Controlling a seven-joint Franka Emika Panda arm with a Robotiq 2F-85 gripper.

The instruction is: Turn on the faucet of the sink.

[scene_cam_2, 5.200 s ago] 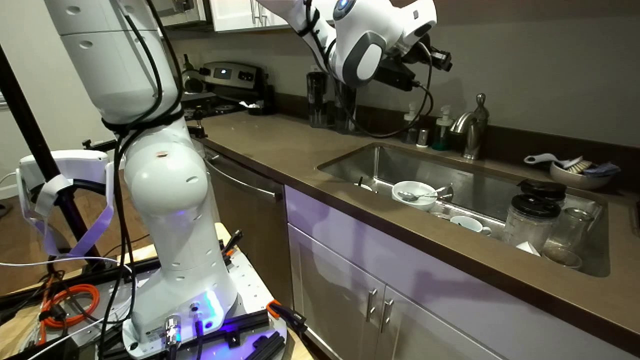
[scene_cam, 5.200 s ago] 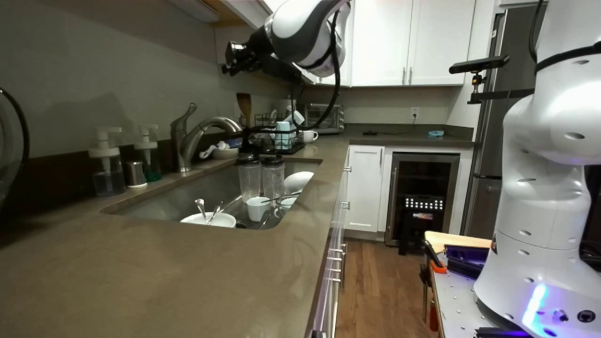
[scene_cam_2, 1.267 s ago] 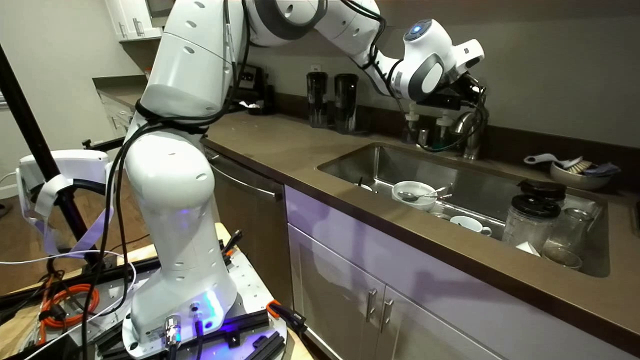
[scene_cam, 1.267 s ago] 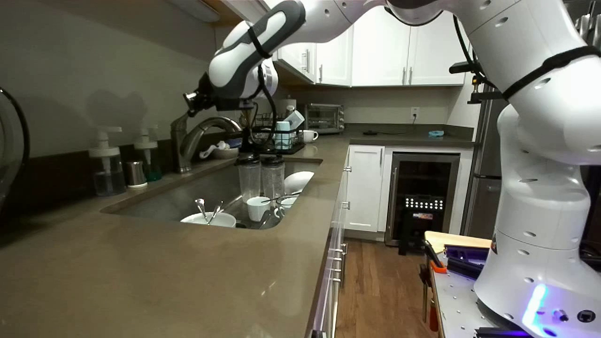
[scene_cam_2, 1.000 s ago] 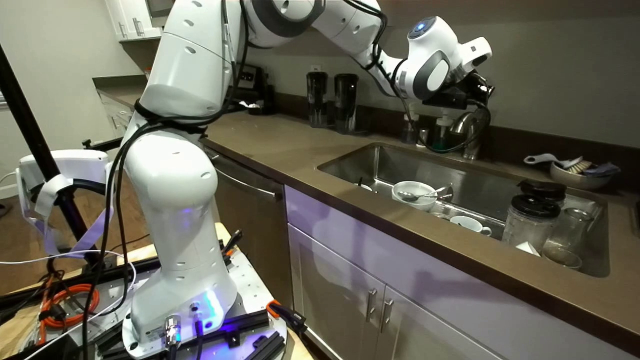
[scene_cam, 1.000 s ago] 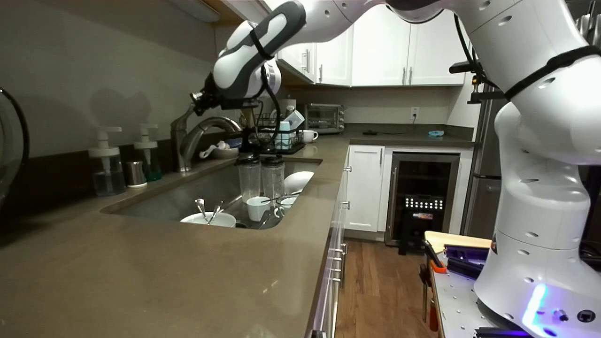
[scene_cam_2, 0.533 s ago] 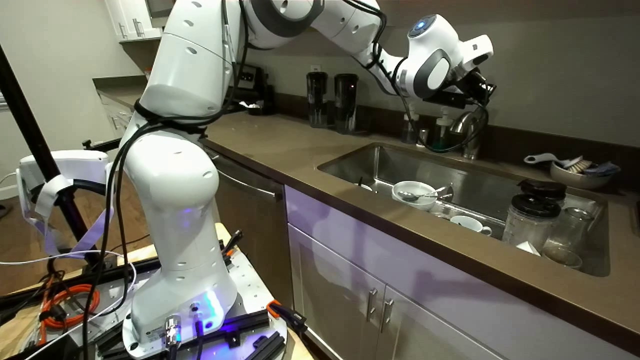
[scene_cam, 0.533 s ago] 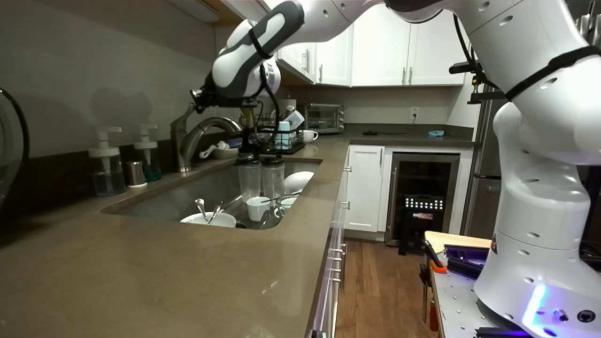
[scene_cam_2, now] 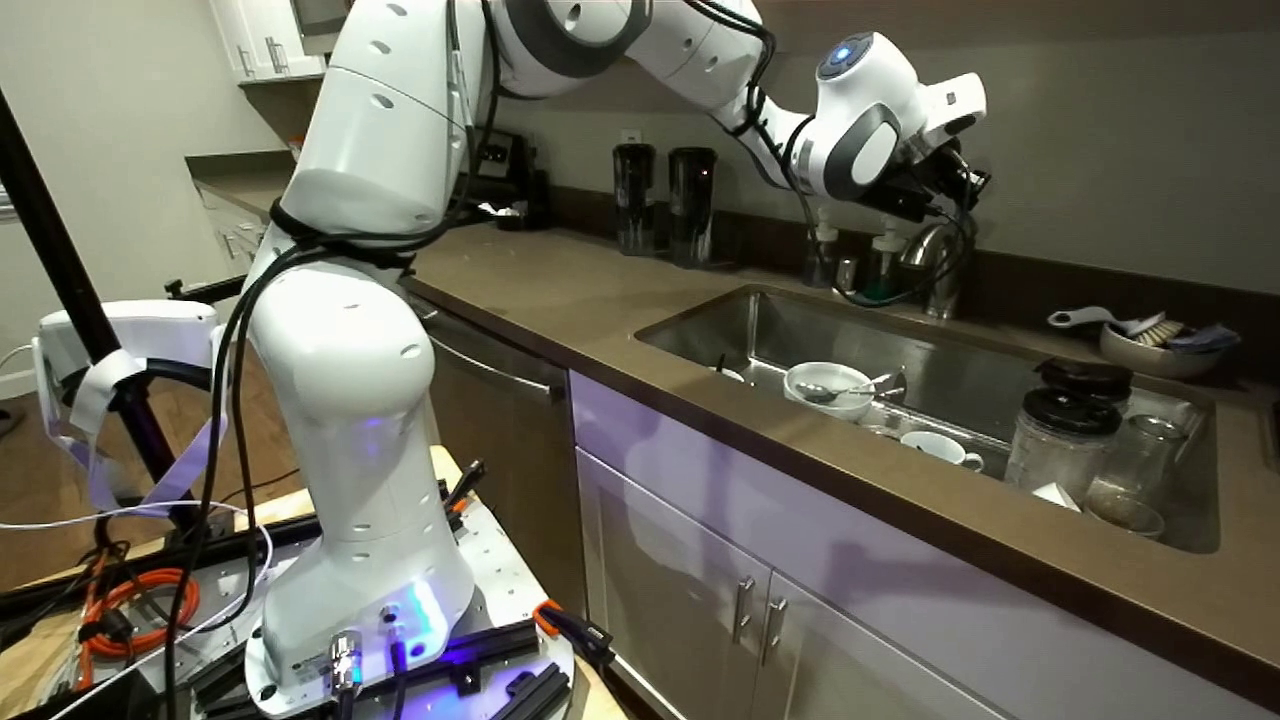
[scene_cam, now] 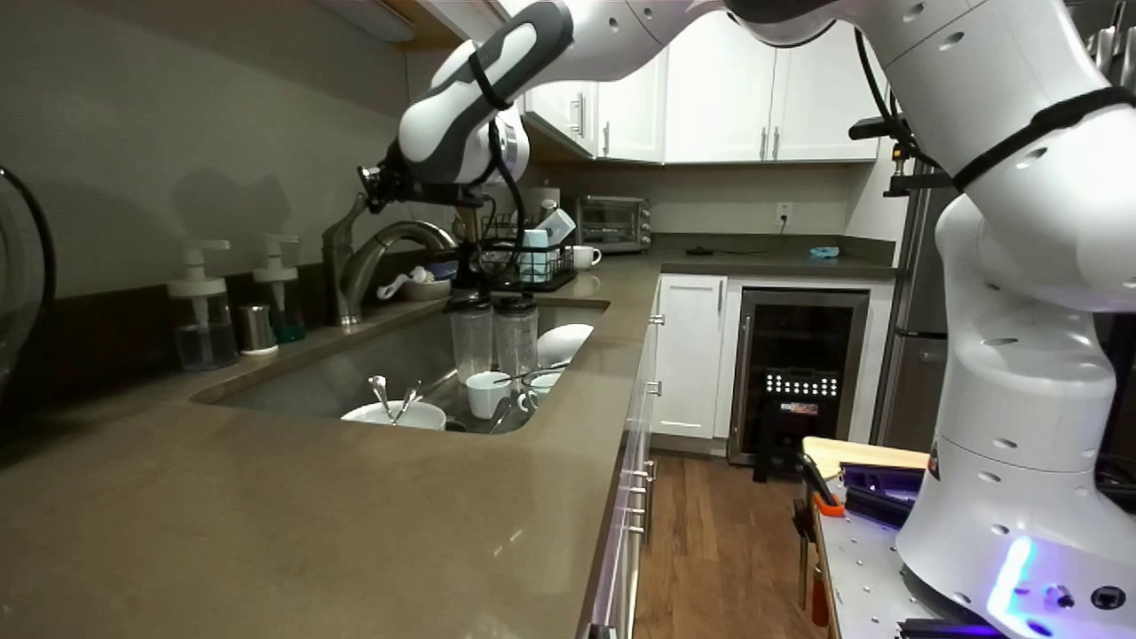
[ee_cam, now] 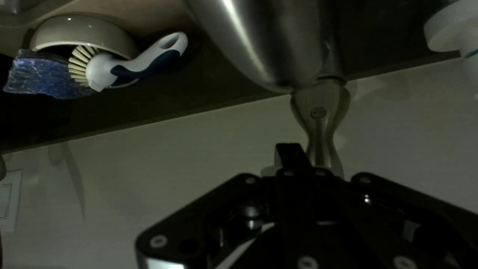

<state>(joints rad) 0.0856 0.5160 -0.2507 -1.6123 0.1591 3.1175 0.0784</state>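
The brushed-metal faucet has a curved spout (scene_cam: 395, 244) and an upright lever handle (scene_cam: 343, 226) behind it, at the back rim of the sink. In an exterior view the spout (scene_cam_2: 928, 250) shows beside my hanging cable, and the handle is mostly hidden. My black gripper (scene_cam: 371, 188) is at the height of the handle's tip, close to it; it also shows in an exterior view (scene_cam_2: 975, 183). In the wrist view the fingers (ee_cam: 290, 157) are together and empty. They overlap the handle (ee_cam: 319, 112) at its narrow neck; I cannot tell whether they touch it.
The sink (scene_cam_2: 830, 330) holds a bowl (scene_cam_2: 828, 388), a cup (scene_cam_2: 938, 447) and lidded jars (scene_cam_2: 1062, 440). Soap dispensers (scene_cam: 202, 302) stand beside the faucet. A bowl with a brush (ee_cam: 87, 31) sits on the faucet's other side. The wall is close behind the handle.
Since about five seconds ago the arm has come down from high above the counter to the faucet handle. About a second ago the gripper shifted slightly along the handle's tip; since then it is nearly still.
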